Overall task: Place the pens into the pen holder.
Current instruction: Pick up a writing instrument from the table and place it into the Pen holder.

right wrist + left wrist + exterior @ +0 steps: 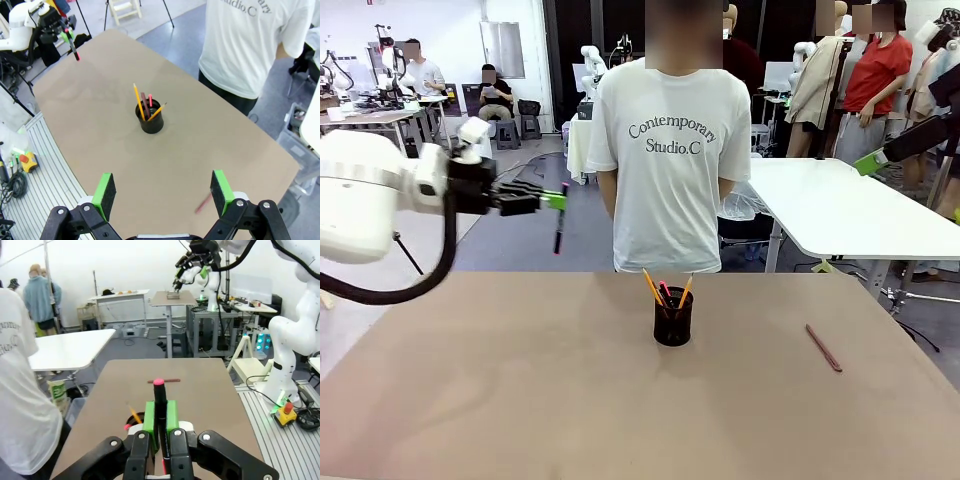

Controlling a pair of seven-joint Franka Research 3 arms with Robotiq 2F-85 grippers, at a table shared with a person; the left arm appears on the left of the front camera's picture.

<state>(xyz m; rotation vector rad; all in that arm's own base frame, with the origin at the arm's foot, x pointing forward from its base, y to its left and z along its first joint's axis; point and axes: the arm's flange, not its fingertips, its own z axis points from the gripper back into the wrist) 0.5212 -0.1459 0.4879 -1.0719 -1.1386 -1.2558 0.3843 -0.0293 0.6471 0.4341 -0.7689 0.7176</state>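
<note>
Several pens (665, 291) already in holder (672, 320). Left gripper (553, 199) clamps black pen (560, 228) aloft. Brown pen (823, 347) left on table (470, 390). Right gripper (164, 190) spread wide, empty.

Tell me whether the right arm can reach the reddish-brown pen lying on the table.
Probably yes: the right end effector hangs open above the table, and the reddish-brown pen lies alone on it, nothing in between.

The left gripper (159, 415) is clamping the black pen (159, 397) between its green pads (149, 417), with the pen's pinkish-red end pointing to twelve o'clock. Just beyond that end, a reddish-brown pen (164, 381) is lying crosswise on the table (210, 390). At ten o'clock from the pads, the pen holder (131, 421) is peeking out, holding an orange pencil (135, 415).
</note>
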